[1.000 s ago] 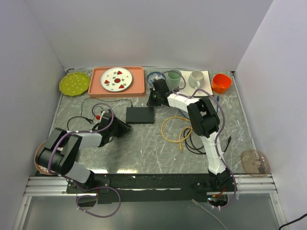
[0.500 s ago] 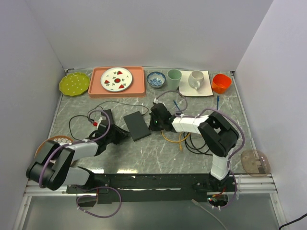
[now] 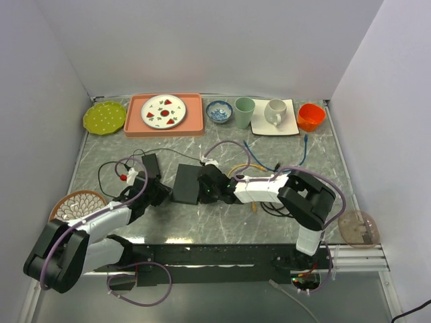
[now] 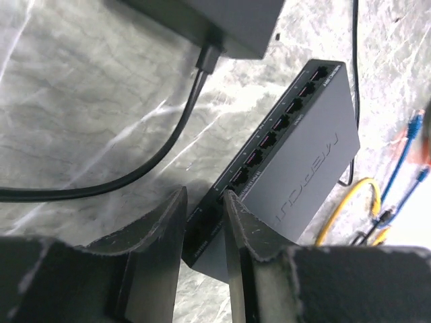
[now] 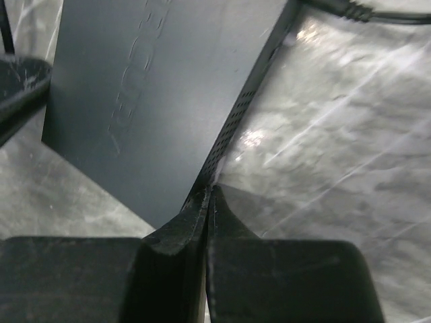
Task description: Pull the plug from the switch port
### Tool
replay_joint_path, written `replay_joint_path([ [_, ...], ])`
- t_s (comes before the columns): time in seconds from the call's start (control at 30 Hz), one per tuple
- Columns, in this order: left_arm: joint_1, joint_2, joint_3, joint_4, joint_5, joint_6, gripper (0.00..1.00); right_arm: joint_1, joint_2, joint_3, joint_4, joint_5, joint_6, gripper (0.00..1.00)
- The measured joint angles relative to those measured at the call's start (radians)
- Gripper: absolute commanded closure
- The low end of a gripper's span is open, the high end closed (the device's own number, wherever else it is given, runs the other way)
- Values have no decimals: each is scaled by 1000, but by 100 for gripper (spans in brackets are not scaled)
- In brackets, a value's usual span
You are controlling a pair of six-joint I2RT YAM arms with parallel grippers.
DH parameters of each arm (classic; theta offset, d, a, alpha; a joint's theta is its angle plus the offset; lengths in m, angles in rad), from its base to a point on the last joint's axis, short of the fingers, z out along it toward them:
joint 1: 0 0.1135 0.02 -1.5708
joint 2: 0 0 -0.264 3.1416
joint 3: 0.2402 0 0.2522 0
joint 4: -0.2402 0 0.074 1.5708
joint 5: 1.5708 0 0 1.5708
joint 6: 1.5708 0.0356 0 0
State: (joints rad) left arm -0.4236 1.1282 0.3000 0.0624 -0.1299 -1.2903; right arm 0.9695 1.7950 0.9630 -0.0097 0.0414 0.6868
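The switch is a flat black box lying at an angle at mid-table. In the left wrist view it shows a row of sockets that look empty. My left gripper is at its left end, jaws a little apart, with the switch's near corner in the gap; I cannot tell if they touch it. My right gripper is shut and empty, its tips against the switch's perforated side edge. A black cable meets the switch's far corner; its plug is hardly visible.
A small black adapter block with its cable lies left of the switch. Yellow cable and blue cable lie to the right. Tray with plate, green plate, bowls, cups along the back. A wicker plate sits near left.
The switch has slid nearer and turned. My right arm swung from the back down to the switch's right side. My left gripper drew back nearer, staying at its left end.
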Motion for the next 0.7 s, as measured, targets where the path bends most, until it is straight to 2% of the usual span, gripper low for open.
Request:
replay_joint_path([
  [0.17, -8, -4, 78, -76, -21, 24, 64, 20, -43, -11, -43, 6, 0, 100],
  [0.37, -12, -101, 105, -104, -57, 41, 63, 15, -275, -85, -96, 109, -24, 100],
  [0.47, -12, -111, 105, -86, -56, 41, 64, -17, -340, -90, -96, 138, -40, 100],
  [0.57, -13, -67, 110, -58, -34, 46, 66, -91, -320, -76, -101, 136, -59, 100],
  [0.7, -29, 37, 122, -8, 19, 50, 66, -183, -210, -10, -129, 118, -80, 100],
])
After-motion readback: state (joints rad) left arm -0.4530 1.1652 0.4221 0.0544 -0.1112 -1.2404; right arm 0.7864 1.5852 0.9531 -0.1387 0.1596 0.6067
